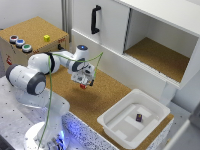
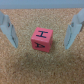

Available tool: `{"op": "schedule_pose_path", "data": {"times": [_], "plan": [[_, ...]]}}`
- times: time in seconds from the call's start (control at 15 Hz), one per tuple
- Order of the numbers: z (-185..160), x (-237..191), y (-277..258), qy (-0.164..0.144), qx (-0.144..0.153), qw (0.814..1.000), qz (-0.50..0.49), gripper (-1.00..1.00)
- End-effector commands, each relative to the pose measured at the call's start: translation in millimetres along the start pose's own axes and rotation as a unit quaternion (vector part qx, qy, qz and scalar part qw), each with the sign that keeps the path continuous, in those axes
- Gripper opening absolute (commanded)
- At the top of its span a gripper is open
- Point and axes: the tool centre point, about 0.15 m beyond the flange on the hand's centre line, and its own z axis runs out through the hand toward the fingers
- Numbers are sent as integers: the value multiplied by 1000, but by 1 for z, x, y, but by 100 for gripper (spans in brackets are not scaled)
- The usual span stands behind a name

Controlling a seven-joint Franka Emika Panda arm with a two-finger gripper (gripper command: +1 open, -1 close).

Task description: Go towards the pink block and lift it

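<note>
It looks like a robotics lab: a Franka arm (image 1: 37,75) bolted to a perforated metal bench (image 1: 10,115), beside a mock cork-topped cabinet (image 1: 145,35) and a button box (image 1: 30,42).

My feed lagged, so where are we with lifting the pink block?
Approach looks done: the gripper is open and straddles the pink block, one finger on each side. In hand: positioning to grasp. Left: shutting on the block and lifting, since it appears to sit on the cork surface, not gripped.

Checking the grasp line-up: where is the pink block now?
The pink block sits on the cork surface between the open fingers in the wrist view, touching neither.
</note>
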Motion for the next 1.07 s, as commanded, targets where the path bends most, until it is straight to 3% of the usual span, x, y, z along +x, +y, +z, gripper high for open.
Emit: {"op": "schedule_pose_path", "data": {"times": [0.0,0.2,0.27,1.0], "plan": [[29,22,-6,5,7,1000,6,100],[35,29,-6,2,9,1000,8,100],[37,32,-6,0,9,1000,8,-100],[36,35,-5,-12,5,1000,7,-100]]}}
